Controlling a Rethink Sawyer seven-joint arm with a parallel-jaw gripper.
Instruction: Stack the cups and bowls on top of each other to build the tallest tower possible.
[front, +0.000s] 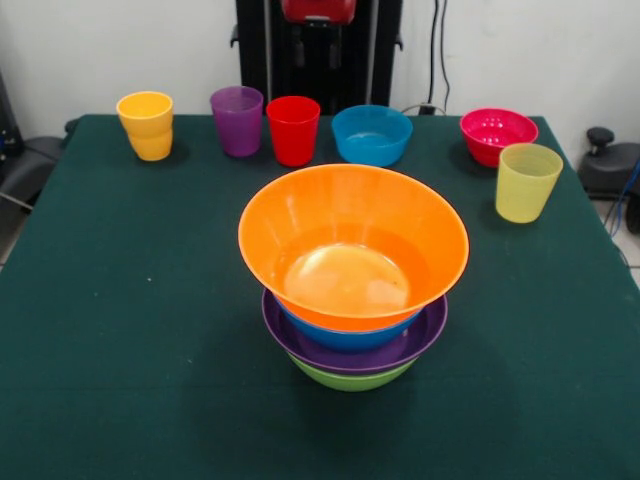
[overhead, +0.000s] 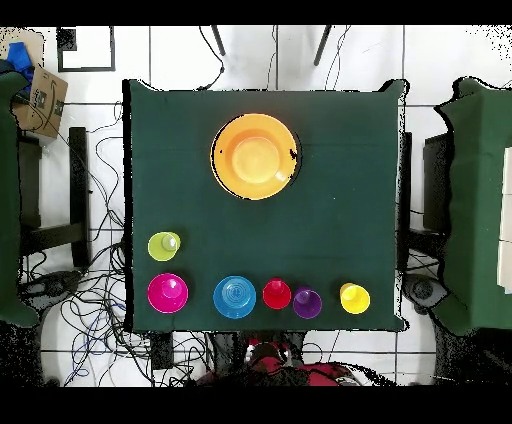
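Mid-table stands the tower (front: 352, 300): orange bowl (front: 353, 243) atop blue, purple, green; behind it, four cups (front: 293, 130) and two small bowls (front: 372, 134) wait apart; my claw's state I cannot tell.

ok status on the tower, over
Claw in sight. Tower four bowls high, orange bowl on top. Cups and small bowls unstacked in a row. Nothing blocking.

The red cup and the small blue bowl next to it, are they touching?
Apart. In the front view, a strip of green cloth shows between the red cup and the small blue bowl; the overhead view shows the same gap.
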